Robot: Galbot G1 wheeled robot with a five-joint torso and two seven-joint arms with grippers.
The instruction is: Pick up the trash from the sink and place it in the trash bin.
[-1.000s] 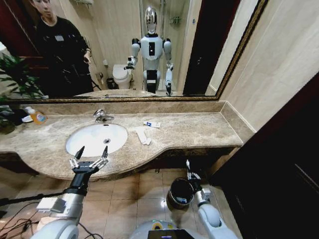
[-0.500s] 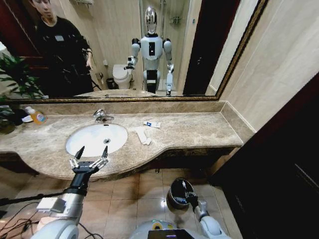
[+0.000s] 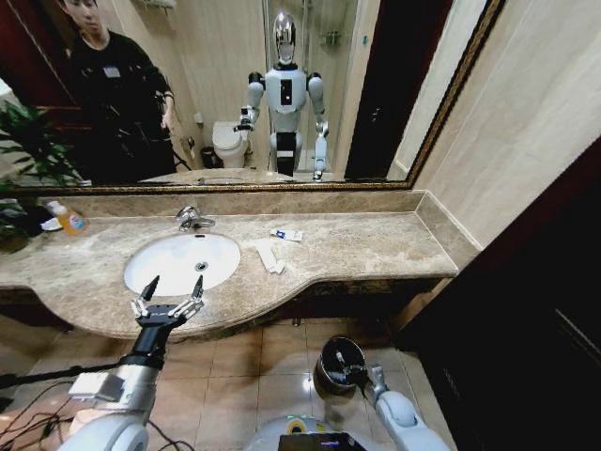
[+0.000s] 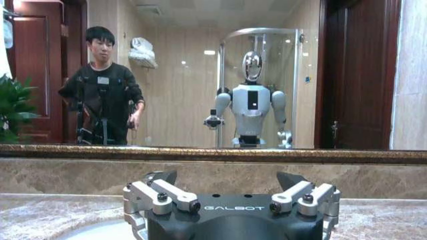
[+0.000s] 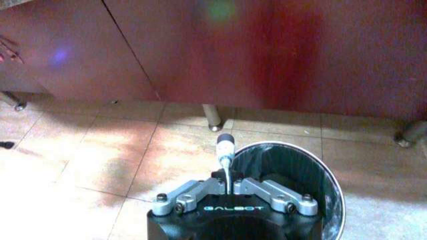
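Right hand (image 5: 227, 187) is down at floor level, pinched shut on a small white tube (image 5: 225, 150). The tube's long axis runs straight out from the fingertips, capped end pointing away, and it sits right over the open mouth of the trash bin (image 5: 331, 185). The bin stands on the tile floor just in front of the cabinet legs, with open floor all around it.

Up top, the left hand (image 3: 170, 299) hovers spread open over the front edge of the worktop (image 3: 376, 246), just in front of the sink (image 3: 178, 261). The basin looks empty from the head camera, though it's hard to be sure. A white paper strip (image 3: 269, 256) and a small sachet (image 3: 287, 234) lie on the worktop right of the sink, apart from each other, with plenty of bare marble around them.
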